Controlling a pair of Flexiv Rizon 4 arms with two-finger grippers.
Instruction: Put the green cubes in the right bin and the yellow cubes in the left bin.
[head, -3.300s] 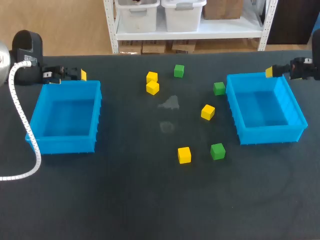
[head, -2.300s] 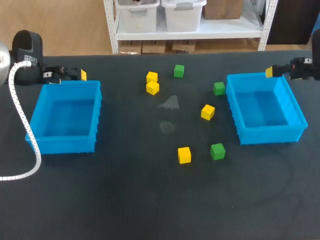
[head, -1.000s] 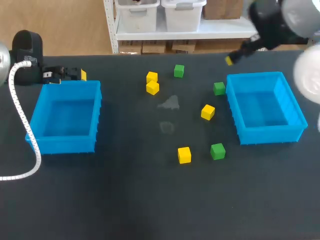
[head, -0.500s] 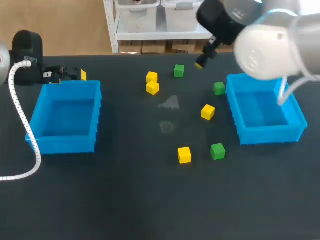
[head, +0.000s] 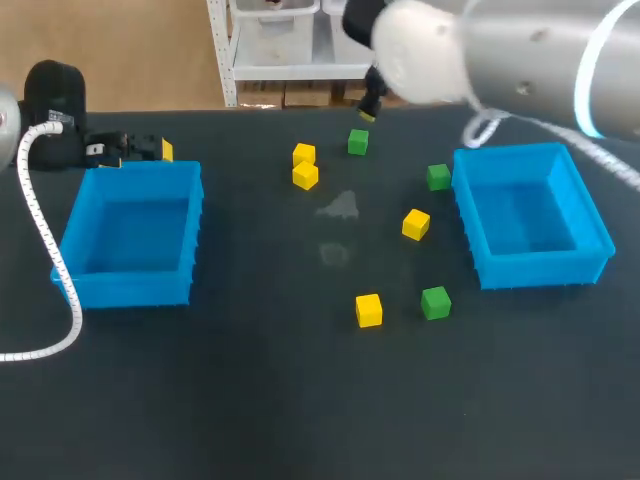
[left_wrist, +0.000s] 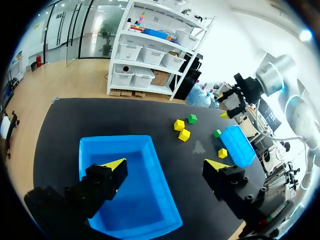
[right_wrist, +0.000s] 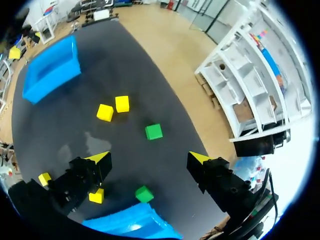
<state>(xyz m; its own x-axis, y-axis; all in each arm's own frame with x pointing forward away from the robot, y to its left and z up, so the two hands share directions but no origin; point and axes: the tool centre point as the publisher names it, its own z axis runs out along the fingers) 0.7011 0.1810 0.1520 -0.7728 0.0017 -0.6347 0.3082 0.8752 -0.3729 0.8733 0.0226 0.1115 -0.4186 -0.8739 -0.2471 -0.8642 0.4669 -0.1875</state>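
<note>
Approach step: right gripper (right_wrist: 150, 158), fingers spread wide, hovers near far green cube (head: 358, 142); next, descend and close. Left gripper (left_wrist: 167, 164), fingers apart, sits behind left bin (head: 130, 288).

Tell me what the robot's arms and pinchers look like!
The right arm is fat, round, silver-grey, with a blue ring. The left arm shows a black knob and a white ribbed cable. Both the left gripper and right gripper have blocky black fingers with yellow tips.
</note>
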